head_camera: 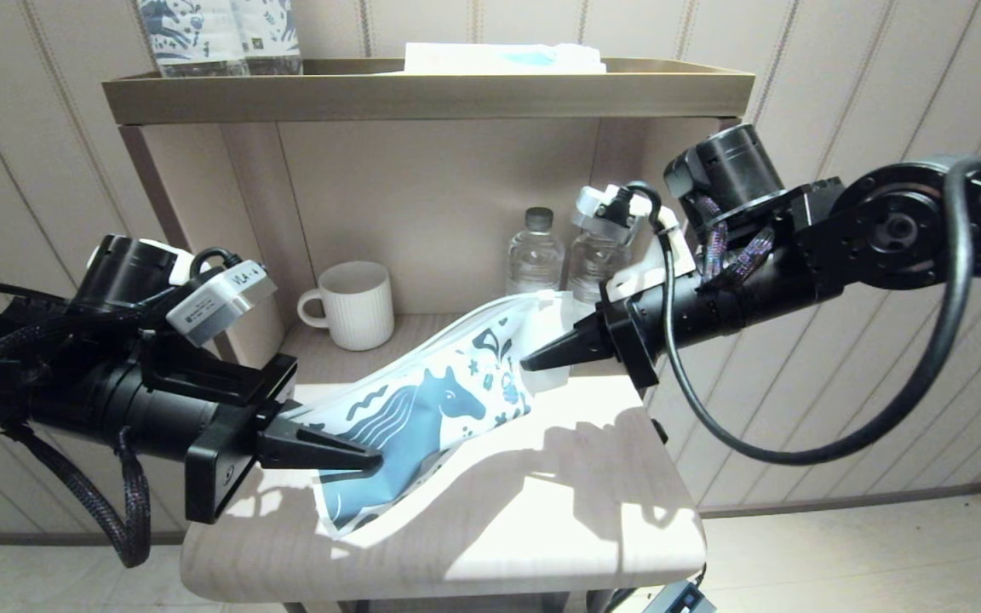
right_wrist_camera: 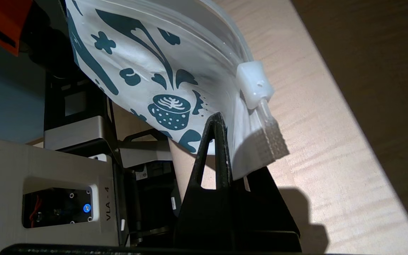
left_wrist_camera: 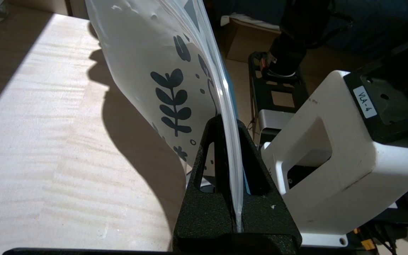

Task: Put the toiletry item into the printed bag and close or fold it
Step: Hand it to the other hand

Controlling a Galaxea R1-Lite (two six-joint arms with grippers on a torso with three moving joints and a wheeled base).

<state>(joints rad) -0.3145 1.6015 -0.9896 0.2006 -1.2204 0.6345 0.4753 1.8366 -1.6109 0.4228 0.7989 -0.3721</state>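
Note:
The printed bag (head_camera: 422, 409), white with a dark blue horse and doodles, hangs stretched above the tabletop between both arms. My left gripper (head_camera: 367, 458) is shut on its near lower end; in the left wrist view the zip edge of the bag (left_wrist_camera: 161, 71) runs down between the black fingers (left_wrist_camera: 207, 170). My right gripper (head_camera: 533, 364) is shut on the far upper end, with the bag (right_wrist_camera: 154, 63) pinched beside a white zip slider (right_wrist_camera: 254, 85). The grey toothbrush is not visible in any view.
A white ribbed mug (head_camera: 354, 304) and two clear water bottles (head_camera: 535, 252) stand at the back of the wooden table (head_camera: 542, 528). A shelf (head_camera: 422, 89) above carries blue-and-white printed packs (head_camera: 218, 34).

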